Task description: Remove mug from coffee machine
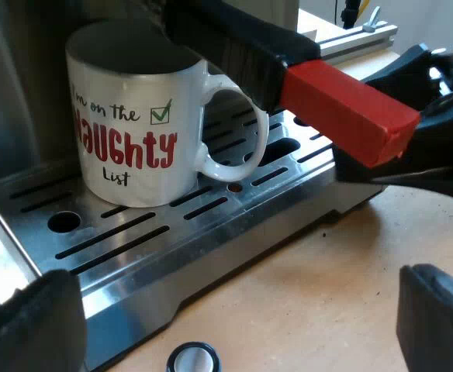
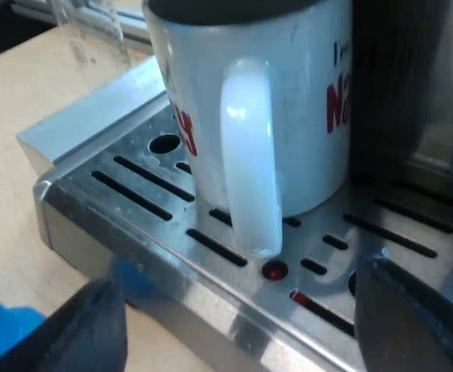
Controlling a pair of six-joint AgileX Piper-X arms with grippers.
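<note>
Sitting upright on the drip tray (image 1: 211, 232), the mug (image 1: 137, 116) is ahead of both claws and touched by neither.

Left claw (image 1: 230, 329): fingers (image 1: 25, 325) spread wide, nothing held, low over the table (image 1: 327, 287) just off the tray's front edge. The mug stands further in on the tray.

Right claw (image 2: 242, 333): fingers (image 2: 420, 318) also spread wide, nothing between them, at the tray's edge. The mug's handle (image 2: 250, 155) points straight at the gap, near but apart.

Left wrist view gives you:
- the mug's full print side
- the holder (image 1: 234, 46), its dark handle and red end (image 1: 343, 108) crossing above the mug's handle
- the right arm (image 1: 432, 132), black hardware just past that red end
- a small round black-and-white piece (image 1: 191, 359) on the table beside the tray

Right wrist view gives you:
- the mug handle-on
- the measuring glass (image 2: 87, 35) beyond the tray's far corner
- a red dot (image 2: 273, 270) on the tray just under the mug's handle
- something blue (image 2: 1, 333) beside one finger, can't tell what

Mug: white, glossy, dark inside, loop handle. The print reads "I'm on the", then a green tick in a box, "NAUGHTY" in red, then "List".
</note>
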